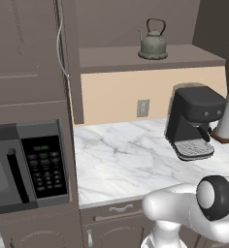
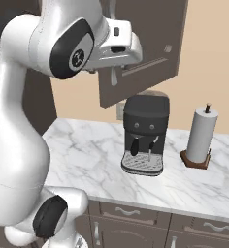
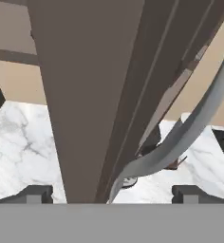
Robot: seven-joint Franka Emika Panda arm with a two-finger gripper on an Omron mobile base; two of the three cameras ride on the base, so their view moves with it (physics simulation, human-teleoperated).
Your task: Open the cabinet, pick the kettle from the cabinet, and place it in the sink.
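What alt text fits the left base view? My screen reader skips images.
A grey-green kettle sits on the open cabinet shelf above a marble counter holding a black coffee machine; a microwave stands at left.

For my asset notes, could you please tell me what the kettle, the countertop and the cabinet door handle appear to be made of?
Kettle: probably metal with a dull grey-green finish, judging by soft highlights on its body; its thin loop handle is black.
Countertop: looks like polished white marble, with grey veining throughout.
Cabinet door handle: likely brushed metal, a smooth silver-grey curved bar with a faint sheen.
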